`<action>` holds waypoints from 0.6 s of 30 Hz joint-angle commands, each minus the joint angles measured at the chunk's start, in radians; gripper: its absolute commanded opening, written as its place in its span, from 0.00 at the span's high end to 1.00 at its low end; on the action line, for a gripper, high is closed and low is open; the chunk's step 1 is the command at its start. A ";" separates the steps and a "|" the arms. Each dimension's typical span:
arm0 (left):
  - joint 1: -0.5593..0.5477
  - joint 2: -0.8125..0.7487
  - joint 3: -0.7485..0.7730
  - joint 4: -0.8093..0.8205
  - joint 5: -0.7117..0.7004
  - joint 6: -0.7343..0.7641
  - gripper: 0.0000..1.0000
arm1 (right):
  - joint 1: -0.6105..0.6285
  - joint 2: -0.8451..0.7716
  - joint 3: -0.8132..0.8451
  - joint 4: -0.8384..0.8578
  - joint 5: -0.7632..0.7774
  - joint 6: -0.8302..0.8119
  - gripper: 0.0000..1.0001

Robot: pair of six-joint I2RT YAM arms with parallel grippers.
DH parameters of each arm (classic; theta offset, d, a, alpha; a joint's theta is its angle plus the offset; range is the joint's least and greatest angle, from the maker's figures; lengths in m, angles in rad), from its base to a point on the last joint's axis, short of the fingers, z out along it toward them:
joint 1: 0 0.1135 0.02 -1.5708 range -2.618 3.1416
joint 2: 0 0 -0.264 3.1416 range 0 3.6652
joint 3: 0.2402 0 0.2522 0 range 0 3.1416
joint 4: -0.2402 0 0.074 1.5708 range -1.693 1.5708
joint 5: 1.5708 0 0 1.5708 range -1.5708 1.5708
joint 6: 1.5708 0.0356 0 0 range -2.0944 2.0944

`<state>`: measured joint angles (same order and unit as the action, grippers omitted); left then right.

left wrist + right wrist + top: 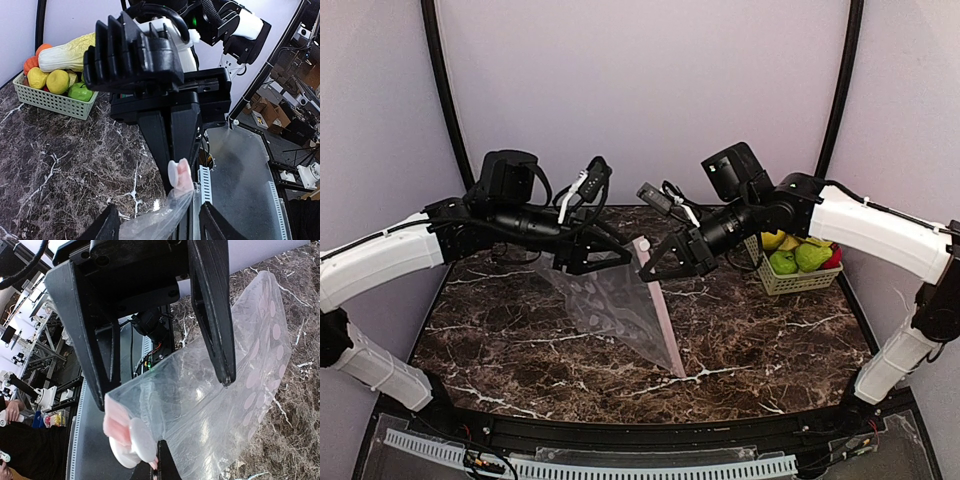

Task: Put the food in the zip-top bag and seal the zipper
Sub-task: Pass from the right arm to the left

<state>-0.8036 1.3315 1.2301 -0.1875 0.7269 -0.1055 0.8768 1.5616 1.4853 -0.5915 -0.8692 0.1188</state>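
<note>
From where I stand I count two arms and two end effectors, the left end effector and the right end effector. One zip-top bag, one zipper. One basket holds one cabbage, two lemons and at least one green fruit.

You have a bag of clear, glossy, wrinkled plastic film with a smooth pink plastic zipper. Under the bag the table looks like polished dark marble; right of the bag, a matt plastic basket.
</note>
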 commanded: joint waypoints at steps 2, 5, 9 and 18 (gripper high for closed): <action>-0.010 0.002 0.026 0.037 0.031 -0.006 0.50 | -0.001 0.009 0.020 0.001 -0.024 0.010 1.00; -0.011 0.010 0.025 0.048 0.042 -0.013 0.56 | -0.001 0.012 0.019 0.000 -0.029 0.010 1.00; -0.014 0.017 0.022 0.060 0.055 -0.026 0.61 | -0.001 0.014 0.016 0.001 -0.031 0.008 1.00; -0.014 0.001 -0.034 0.154 0.070 -0.080 0.99 | -0.001 -0.020 -0.007 0.027 0.059 0.014 0.78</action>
<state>-0.8127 1.3560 1.2285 -0.1200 0.7826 -0.1524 0.8768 1.5616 1.4849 -0.5903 -0.8608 0.1219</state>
